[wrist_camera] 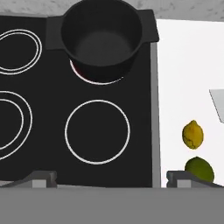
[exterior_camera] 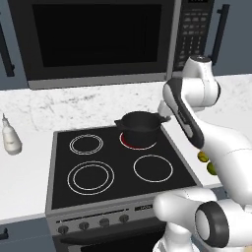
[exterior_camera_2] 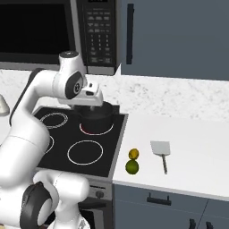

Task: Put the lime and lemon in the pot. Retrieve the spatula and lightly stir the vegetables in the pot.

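My gripper (wrist_camera: pixel 109 179) hangs over the front right part of the stove (wrist_camera: pixel 43 65), fingers spread wide and holding nothing; in the hand view its two tips (wrist_camera: pixel 43 178) sit at the bottom, one over the cooktop's front edge, the other over the white counter (wrist_camera: pixel 183 65) next to the lime (wrist_camera: pixel 200 168). The pot (exterior_camera: pixel 140 127) stands on the back right burner (exterior_camera: pixel 139 142), which glows red under it, black, empty inside as far as I can see (handles stick out on both sides). Front right burner ring (wrist_camera: pixel 97 131) is bare, directly below my hand. The lemon (exterior_camera_2: pixel 133 154) lies on the counter just right of the stove edge, and the lime (exterior_camera_2: pixel 132 167) sits touching or nearly touching it on the side toward the counter's front edge. The spatula (exterior_camera_2: pixel 161 152) lies flat on the counter to the right of the fruit, apart from them, pale blade toward the wall, thin dark handle pointing to the counter front. In the right base view my hand (exterior_camera_2: pixel 91 96) is in front of the pot, above the stove. A microwave (exterior_camera: pixel 98 39) hangs over the stove, and a small white bottle (exterior_camera: pixel 11 138) stands on the counter left of it.
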You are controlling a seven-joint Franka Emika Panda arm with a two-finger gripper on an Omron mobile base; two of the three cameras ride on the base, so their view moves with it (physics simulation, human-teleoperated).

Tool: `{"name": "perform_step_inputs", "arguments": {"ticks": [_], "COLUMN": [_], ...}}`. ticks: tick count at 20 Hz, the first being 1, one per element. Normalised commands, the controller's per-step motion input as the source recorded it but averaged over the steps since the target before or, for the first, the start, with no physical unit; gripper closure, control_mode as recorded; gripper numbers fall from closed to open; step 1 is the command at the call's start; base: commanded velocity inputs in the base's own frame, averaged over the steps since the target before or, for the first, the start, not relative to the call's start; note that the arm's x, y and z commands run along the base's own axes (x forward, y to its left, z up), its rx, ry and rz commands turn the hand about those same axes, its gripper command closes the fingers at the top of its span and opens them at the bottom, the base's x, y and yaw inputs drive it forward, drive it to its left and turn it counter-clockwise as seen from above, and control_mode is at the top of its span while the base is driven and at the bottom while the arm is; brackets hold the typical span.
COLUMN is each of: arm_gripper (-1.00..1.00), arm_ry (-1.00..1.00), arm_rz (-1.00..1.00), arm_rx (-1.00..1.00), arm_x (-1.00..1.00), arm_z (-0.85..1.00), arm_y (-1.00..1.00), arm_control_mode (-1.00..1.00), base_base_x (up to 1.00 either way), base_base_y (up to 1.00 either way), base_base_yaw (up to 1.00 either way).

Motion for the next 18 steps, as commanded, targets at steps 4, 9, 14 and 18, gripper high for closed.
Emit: {"name": "perform_step_inputs", "arguments": {"ticks": [4,9,14,18], "arm_gripper": [-1.0,-1.0,-1.0,-1.0], "arm_ry": [0.0,0.04,-0.02,-0.01], "arm_rz": [-0.01,-0.16,-0.12,-0.03], "arm_rx": [0.0,-0.04,-0.16,-0.15], "arm_x": [-0.38,-0.47,0.17,0.19], "arm_z": [-0.69,-0.63,-0.47,-0.43], "arm_y": [-0.26,-0.85,-0.96,-0.85], "arm_control_mode": [-1.0,-1.0,-1.0,-1.0], "base_base_x": [0.0,0.0,0.0,0.0], "base_base_y": [0.0,0.0,0.0,0.0], "base_base_yaw": [0.0,0.0,0.0,0.0]}}
